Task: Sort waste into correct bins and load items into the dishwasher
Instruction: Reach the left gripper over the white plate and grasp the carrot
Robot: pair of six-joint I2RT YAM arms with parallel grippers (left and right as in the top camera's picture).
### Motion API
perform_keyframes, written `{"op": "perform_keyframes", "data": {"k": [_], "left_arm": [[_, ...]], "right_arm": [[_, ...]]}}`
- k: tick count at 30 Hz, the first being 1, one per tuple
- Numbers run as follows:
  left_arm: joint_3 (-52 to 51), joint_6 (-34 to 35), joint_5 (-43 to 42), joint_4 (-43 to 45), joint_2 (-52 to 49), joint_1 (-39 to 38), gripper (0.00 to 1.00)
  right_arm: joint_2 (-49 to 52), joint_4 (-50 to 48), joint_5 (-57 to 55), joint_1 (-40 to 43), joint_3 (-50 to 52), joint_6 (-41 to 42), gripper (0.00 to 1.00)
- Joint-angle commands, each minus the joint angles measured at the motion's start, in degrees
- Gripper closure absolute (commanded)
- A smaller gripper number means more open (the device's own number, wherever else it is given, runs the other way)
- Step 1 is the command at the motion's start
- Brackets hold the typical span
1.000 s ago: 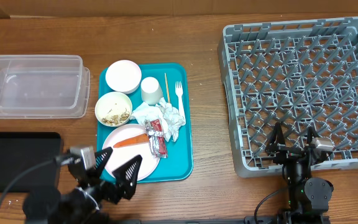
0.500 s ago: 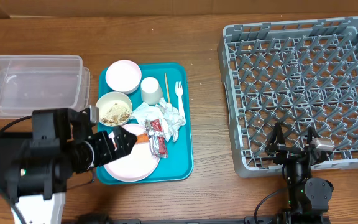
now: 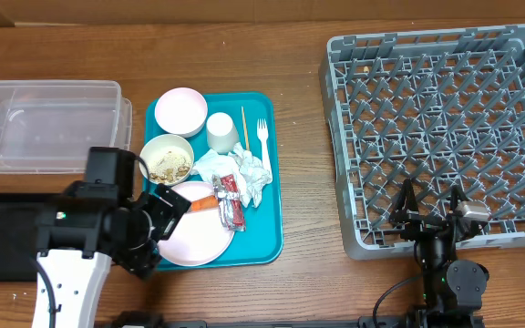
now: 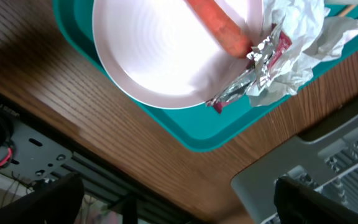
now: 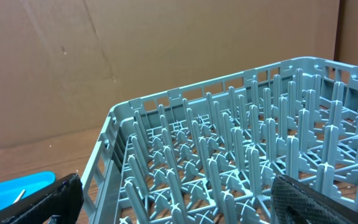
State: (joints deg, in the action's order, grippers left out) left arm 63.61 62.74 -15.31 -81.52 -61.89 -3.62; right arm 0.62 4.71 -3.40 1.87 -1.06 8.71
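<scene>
My left gripper (image 3: 162,228) is open and empty, hovering over the left edge of the pale plate (image 3: 199,239) on the teal tray (image 3: 267,228). An orange carrot stick (image 3: 204,202) and a red-orange wrapper (image 3: 230,200) lie on the plate's far side, with crumpled napkins (image 3: 249,169) behind them. The left wrist view shows the plate (image 4: 160,56), carrot (image 4: 219,25), wrapper (image 4: 253,71) and napkin (image 4: 300,37) beyond my wide-apart fingers (image 4: 39,199). A bowl of food scraps (image 3: 167,160), an empty bowl (image 3: 180,109), a cup (image 3: 221,133), a fork (image 3: 263,141) and a stick (image 3: 242,128) are on the tray. My right gripper (image 3: 429,214) is open over the grey rack's (image 3: 436,109) near edge.
The clear tub (image 3: 48,123) stands at the far left, with the black tray (image 3: 7,232) in front of it, partly under my left arm. In the right wrist view the rack's pegs (image 5: 241,162) fill the space between my fingers (image 5: 328,199).
My left arm has come down over the tray and turned; its open gripper is now at the plate's left edge. The right arm has not moved.
</scene>
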Motion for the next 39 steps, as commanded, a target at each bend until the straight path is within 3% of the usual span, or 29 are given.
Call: {"op": "perform_keyframes", "data": {"k": [1,6,14,19,23,39], "left_arm": [[-3.1,15.6,4.0,3.4,0.0,-5.0,0.00],[-5.5,26.8,7.3,5.2,-1.4,-10.2,0.00],[-5.5,43.5,19.1,6.3,-7.5,-11.8,0.00],[-5.5,43.5,14.2,12.9,-16.0,-11.8,0.00],[-5.5,43.5,11.2,13.4,-22.2,-11.8,0.00],[-5.5,40.9,14.2,23.6,-36.3,-11.7,0.00]], "right_arm": [[-0.5,-0.3,-0.4,0.0,0.6,-0.4,0.00],[-0.5,-0.3,-0.4,0.0,0.6,-0.4,0.00],[-0.5,-0.3,-0.4,0.0,0.6,-0.4,0.00],[-0.5,-0.3,-0.4,0.0,0.6,-0.4,0.00],[-0.5,-0.3,-0.4,0.0,0.6,-0.4,0.00],[-0.5,-0.3,-0.4,0.0,0.6,-0.4,0.00]]}}
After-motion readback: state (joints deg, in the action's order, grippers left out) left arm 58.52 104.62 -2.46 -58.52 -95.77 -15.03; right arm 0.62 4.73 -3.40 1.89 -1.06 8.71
